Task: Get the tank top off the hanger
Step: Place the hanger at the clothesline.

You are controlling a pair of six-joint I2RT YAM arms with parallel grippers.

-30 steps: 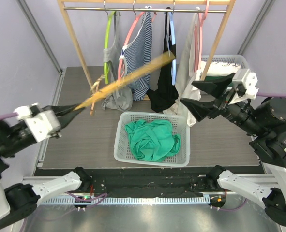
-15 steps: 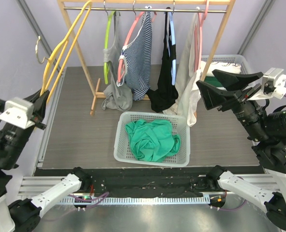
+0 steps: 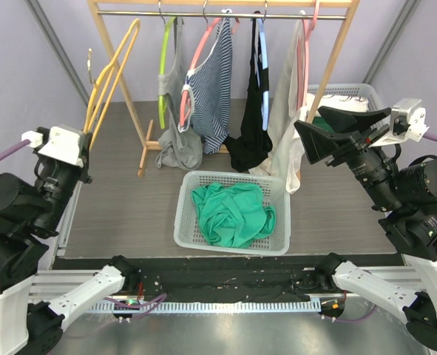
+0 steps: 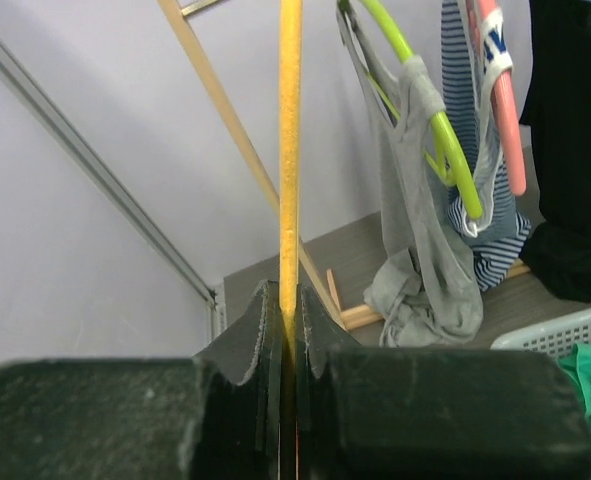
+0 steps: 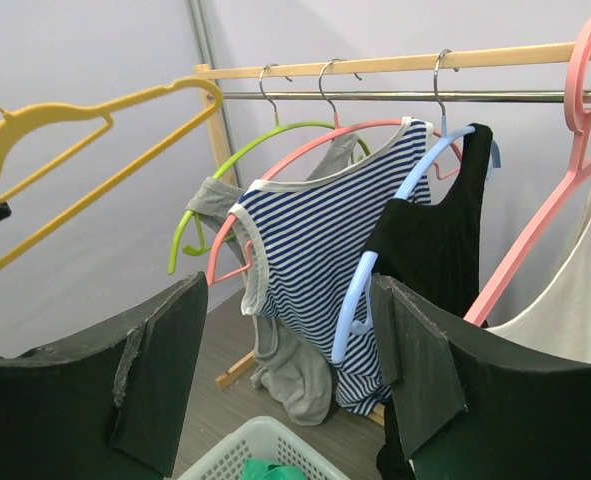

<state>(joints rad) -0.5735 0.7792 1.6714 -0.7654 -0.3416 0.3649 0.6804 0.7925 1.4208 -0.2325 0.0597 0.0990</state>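
My left gripper (image 3: 87, 137) is shut on one shoulder of a bare yellow hanger (image 3: 111, 70), which stands nearly upright at the far left, beside the rack's left post. In the left wrist view the hanger's bar (image 4: 290, 150) runs straight up from between the left gripper's (image 4: 290, 300) closed fingers. A green tank top (image 3: 233, 214) lies crumpled in the white basket (image 3: 181, 218), off any hanger. At the right, my right gripper (image 3: 329, 132) is open and empty in the air near the white top. The right wrist view shows the right gripper (image 5: 287, 300) facing the rack.
On the wooden rack's rail (image 3: 218, 13) hang a grey top on a green hanger (image 3: 175, 111), a striped one on a pink hanger (image 3: 211, 89), a black one on a blue hanger (image 3: 251, 126) and a white one (image 3: 288, 111). A white bin (image 3: 344, 92) stands at the back right.
The left arm has swung the yellow hanger from across the middle over to the far left and stood it upright. The right gripper has drawn back to the right and risen slightly.
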